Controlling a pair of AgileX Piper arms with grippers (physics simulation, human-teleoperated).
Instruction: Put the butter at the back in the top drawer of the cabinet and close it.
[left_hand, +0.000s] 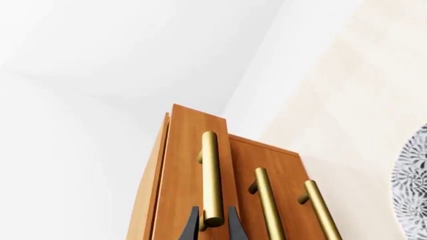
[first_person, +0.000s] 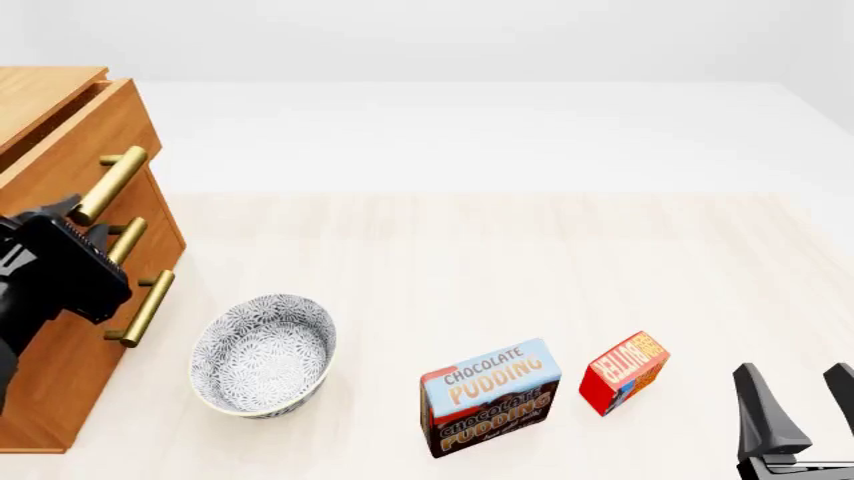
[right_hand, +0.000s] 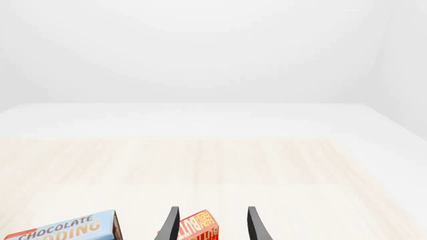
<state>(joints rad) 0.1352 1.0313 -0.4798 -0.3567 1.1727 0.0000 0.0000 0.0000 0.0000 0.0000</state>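
Note:
The cabinet (first_person: 54, 330) stands at the table's left edge, its top drawer (first_person: 80, 140) pulled out a little past the two lower ones. My left gripper (first_person: 74, 215) is shut on the top drawer's brass handle (first_person: 110, 185). In the left wrist view the gripper (left_hand: 213, 225) has a finger on each side of that handle (left_hand: 211, 175). The butter (first_person: 623, 372), a small red box, stands on the table near the front right. My right gripper (first_person: 798, 385) is open, to the right of the butter and apart from it. The butter (right_hand: 199, 227) shows just ahead of the right gripper (right_hand: 213, 220), toward its left finger.
A patterned grey bowl (first_person: 263, 355) sits in front of the cabinet's lower drawers. The chocolate pudding box (first_person: 490, 397) stands just left of the butter. The two lower drawers (left_hand: 280, 195) are shut.

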